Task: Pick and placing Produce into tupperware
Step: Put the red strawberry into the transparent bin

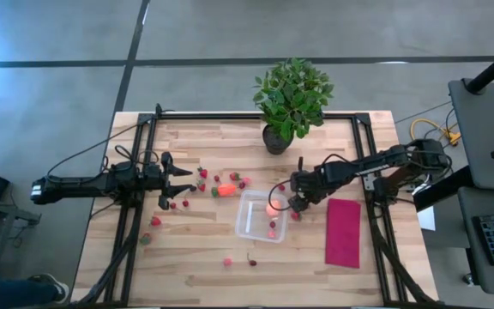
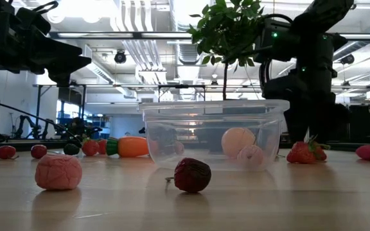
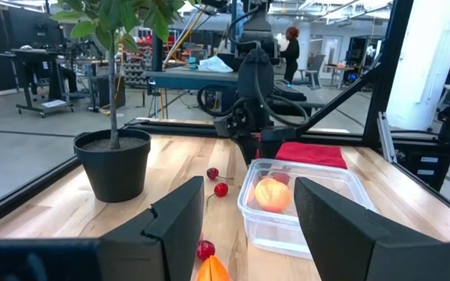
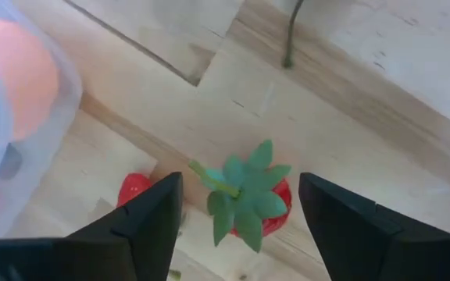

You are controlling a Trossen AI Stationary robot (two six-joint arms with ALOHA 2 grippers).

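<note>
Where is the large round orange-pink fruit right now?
The round orange-pink fruit lies inside the clear tupperware, in its corner nearest the right gripper, right of table centre in the high view.

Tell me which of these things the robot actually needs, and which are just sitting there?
Needed: the clear tupperware, the round orange-pink fruit already inside it, the scattered strawberries, the orange-red piece with green top.

Just there: the potted plant, the magenta cloth.

I can read no text, label, brand, number or sign anywhere in my views of this scene.
</note>
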